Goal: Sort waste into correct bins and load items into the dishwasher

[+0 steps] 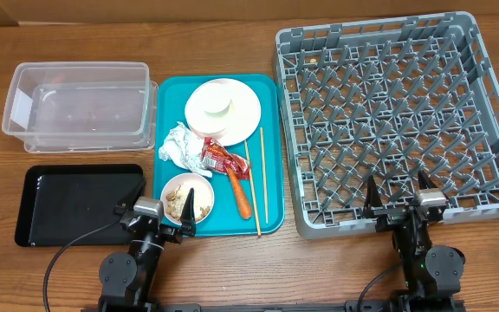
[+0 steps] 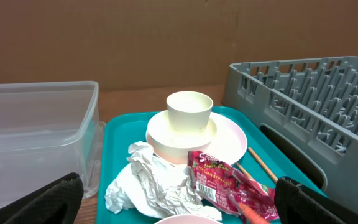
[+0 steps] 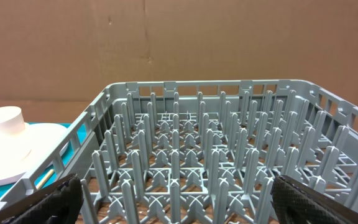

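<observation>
A crumpled white tissue (image 1: 177,144) and shiny red snack wrapper (image 1: 223,159) are seen touching; left gripper (image 1: 156,204) and right gripper (image 1: 397,192) are held open, empty.

You are looking at a grey dish rack (image 1: 286,121) with a grid pattern and a brown wood-grain table (image 1: 232,269). The serving tray (image 1: 271,104) is showing teal; the plate (image 1: 246,117) is reading pinkish white, the tissue (image 1: 178,146) white, the wrapper (image 1: 222,159) shiny red with pale lettering, the spoon (image 1: 241,195) orange, the chopsticks (image 1: 264,173) pale wood, the tub (image 1: 16,95) clear, the shallow tray (image 1: 68,204) glossy black
</observation>
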Controlling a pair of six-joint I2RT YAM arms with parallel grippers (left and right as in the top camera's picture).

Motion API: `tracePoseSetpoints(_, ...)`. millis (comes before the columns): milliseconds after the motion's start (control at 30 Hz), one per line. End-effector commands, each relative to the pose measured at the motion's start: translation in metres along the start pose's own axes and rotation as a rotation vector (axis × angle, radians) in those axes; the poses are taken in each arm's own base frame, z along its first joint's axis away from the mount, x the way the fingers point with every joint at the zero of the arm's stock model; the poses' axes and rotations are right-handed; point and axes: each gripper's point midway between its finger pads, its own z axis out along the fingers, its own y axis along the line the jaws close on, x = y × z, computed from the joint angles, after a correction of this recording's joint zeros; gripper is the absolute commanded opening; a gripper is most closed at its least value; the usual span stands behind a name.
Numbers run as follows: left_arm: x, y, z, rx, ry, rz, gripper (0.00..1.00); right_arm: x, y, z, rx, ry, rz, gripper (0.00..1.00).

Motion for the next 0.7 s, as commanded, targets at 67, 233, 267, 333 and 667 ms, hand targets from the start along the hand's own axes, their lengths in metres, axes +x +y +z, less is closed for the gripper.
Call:
tracePoseSetpoints(67,0.001,0.003,0.0,-0.016,-0.003,0.015,1.0,0.001,0.0,0.0,0.0,-0.006,-0.001,1.0)
tracePoseSetpoints(233,0.001,0.003,0.0,-0.016,-0.003,0.015,1.0,0.001,0.0,0.0,0.0,-0.006,-0.001,1.0)
tracePoseSetpoints(267,0.001,0.003,0.0,-0.016,-0.002,0.015,1.0,0.001,0.0,0.0,0.0,-0.006,-0.001,1.0)
tracePoseSetpoints(333,0.001,0.003,0.0,-0.016,-0.003,0.016,1.0,0.001,0.0,0.0,0.0,-0.006,-0.001,1.0)
tracePoseSetpoints(667,-0.051,-0.028,-0.009,0.15,-0.177,0.061,1.0,0.001,0.0,0.0,0.0,-0.006,-0.001,1.0)
